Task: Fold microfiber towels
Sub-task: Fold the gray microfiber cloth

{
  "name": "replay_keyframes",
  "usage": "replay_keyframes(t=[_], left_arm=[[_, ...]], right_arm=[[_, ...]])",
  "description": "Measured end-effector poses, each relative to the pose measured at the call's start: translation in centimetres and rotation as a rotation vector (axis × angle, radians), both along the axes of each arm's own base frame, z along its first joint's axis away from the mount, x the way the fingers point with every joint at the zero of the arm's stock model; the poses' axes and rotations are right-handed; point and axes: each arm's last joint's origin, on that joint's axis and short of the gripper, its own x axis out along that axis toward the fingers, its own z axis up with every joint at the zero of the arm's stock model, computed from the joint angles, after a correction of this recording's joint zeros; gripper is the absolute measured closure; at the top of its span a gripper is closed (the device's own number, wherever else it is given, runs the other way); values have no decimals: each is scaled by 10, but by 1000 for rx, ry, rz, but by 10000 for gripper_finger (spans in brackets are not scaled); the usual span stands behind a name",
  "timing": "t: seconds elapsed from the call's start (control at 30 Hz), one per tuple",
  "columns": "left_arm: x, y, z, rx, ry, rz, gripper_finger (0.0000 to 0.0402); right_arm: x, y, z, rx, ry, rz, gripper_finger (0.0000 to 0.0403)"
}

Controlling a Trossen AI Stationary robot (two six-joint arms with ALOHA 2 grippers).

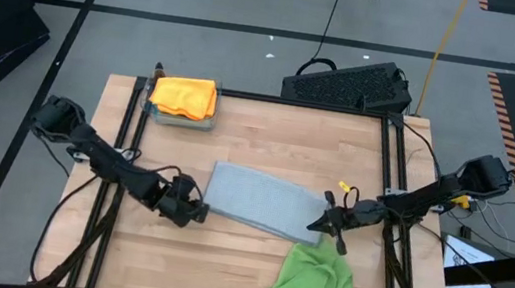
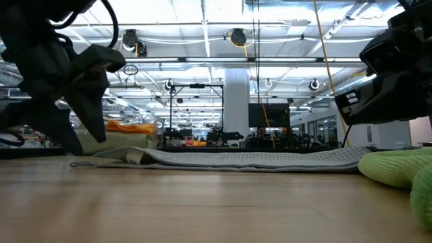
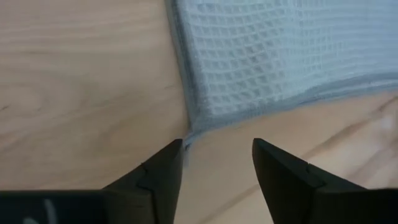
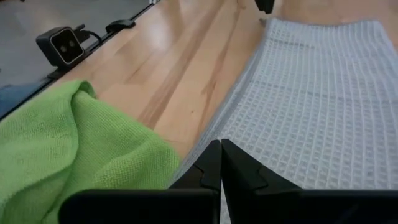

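Right gripper (image 1: 330, 225), fingers pressed together, sits at the right end of the light grey towel (image 1: 264, 203), just above it and holding nothing. Left gripper (image 1: 196, 206), fingers spread, rests just off the towel's near-left corner. Beside the right gripper lies the crumpled bright green towel (image 1: 317, 284). Farther back on the tabletop (image 1: 269, 136), the orange towel (image 1: 185, 94) tops a folded stack.

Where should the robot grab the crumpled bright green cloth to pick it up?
Probably at a raised fold on top of the crumpled bright green microfiber cloth, coming straight down from above. It lies bunched in a heap on the wooden table, so its edges are tucked and hard to find, while the ridges stick up. The right gripper is nearest, beside the light grey waffle-weave towel.
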Motion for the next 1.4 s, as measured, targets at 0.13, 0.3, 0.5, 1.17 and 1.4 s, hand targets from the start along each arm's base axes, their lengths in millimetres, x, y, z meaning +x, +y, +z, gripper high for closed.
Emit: replay_keyframes(t=[0.13,0.3,0.5,1.17,1.4], left_arm=[[2,5,0,9,9,-3,210],[4,10,-5,28,36,-4,206],[7,11,-8,92,55,-131,202],[-16,-26,7,776,41,-773,201],[-12,-32,-7,985,137,-966,187]], right_arm=[[0,0,0,-46,-17,20,403],[0,0,0,-87,-30,37,403],[0,0,0,-92,-27,39,403],[0,-1,-1,16,15,-37,403],[2,-3,2,62,-10,-123,403]])
